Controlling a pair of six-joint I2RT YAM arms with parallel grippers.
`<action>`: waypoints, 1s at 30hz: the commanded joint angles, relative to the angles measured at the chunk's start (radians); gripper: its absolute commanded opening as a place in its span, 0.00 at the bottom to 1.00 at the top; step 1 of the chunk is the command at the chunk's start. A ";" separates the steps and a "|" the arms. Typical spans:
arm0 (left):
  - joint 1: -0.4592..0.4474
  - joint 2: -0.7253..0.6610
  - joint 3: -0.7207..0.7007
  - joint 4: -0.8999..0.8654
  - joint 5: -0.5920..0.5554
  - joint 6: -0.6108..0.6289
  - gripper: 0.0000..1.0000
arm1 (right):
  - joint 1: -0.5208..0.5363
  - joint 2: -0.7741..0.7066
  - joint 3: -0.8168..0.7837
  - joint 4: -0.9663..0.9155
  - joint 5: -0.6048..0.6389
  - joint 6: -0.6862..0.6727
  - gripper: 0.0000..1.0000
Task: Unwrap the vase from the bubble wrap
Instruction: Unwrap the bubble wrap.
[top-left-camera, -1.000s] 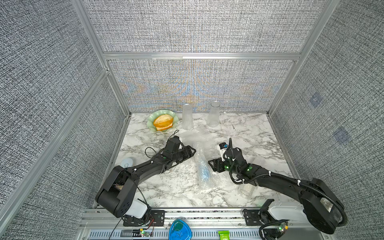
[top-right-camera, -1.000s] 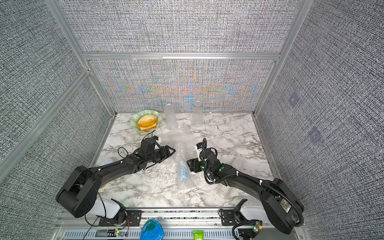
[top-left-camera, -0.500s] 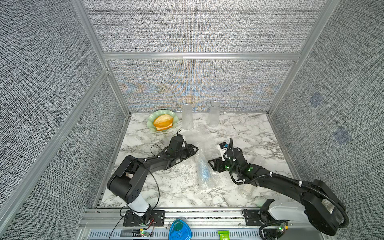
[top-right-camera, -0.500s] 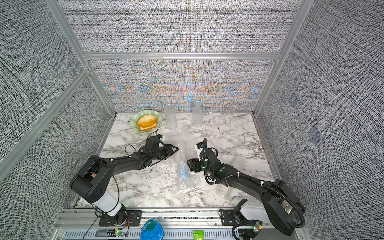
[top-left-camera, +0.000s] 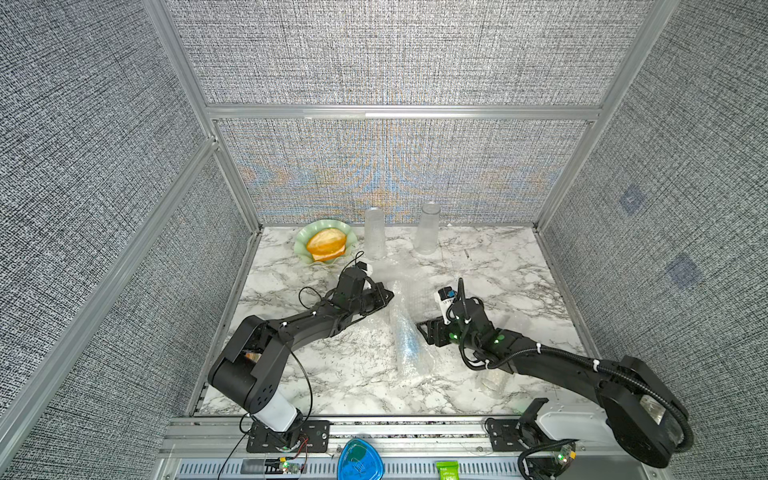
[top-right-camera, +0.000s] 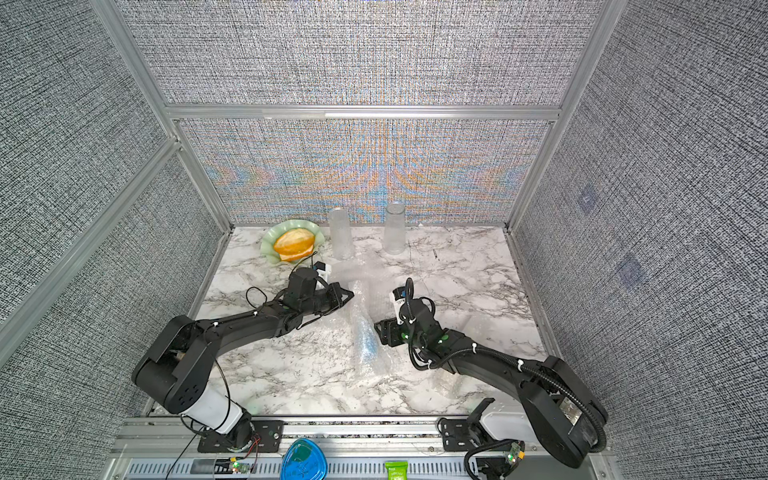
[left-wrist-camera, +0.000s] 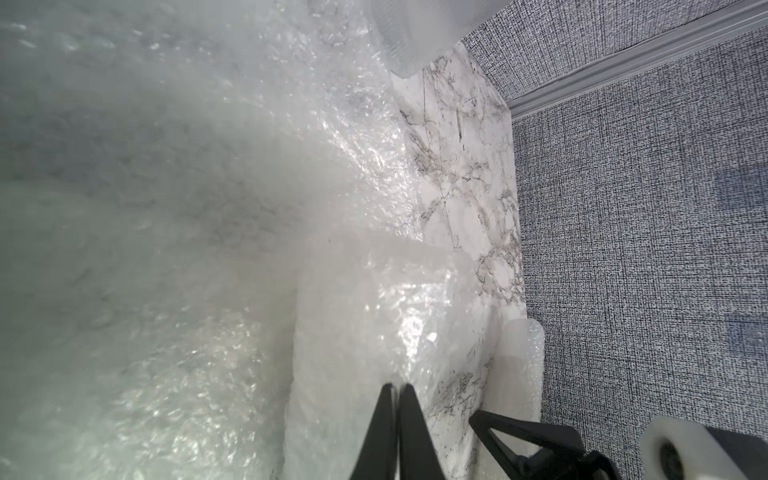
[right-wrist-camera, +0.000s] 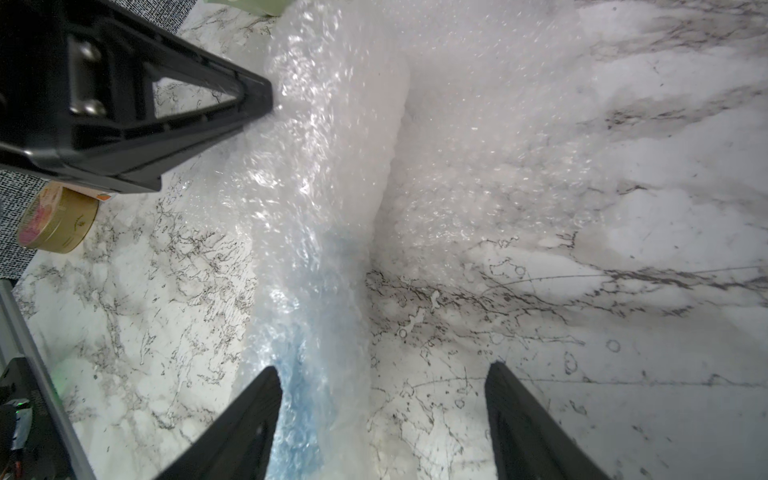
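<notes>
The bubble wrap (top-left-camera: 405, 332) lies mid-table as a long bundle running 12 to 6 o'clock, something blue inside. The left gripper (top-left-camera: 388, 296), at its 10 o'clock end, has its jaws together, apparently pinching a fold of wrap. The right gripper (right-wrist-camera: 382, 399) at 3 o'clock stands apart, one finger (right-wrist-camera: 249, 419) touching the bundle

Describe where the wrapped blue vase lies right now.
In both top views the vase, a blue shape inside bubble wrap, lies mid-table between the left gripper and right gripper.
</notes>
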 joint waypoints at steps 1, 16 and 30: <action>-0.004 -0.002 0.019 -0.030 0.010 0.029 0.00 | 0.006 0.014 0.003 0.053 -0.003 0.000 0.73; -0.005 0.007 0.009 -0.104 0.003 0.034 0.15 | 0.068 0.128 0.038 0.099 -0.018 0.001 0.74; -0.006 -0.036 -0.001 -0.138 -0.025 0.044 0.11 | 0.105 0.181 0.049 0.123 -0.012 0.014 0.74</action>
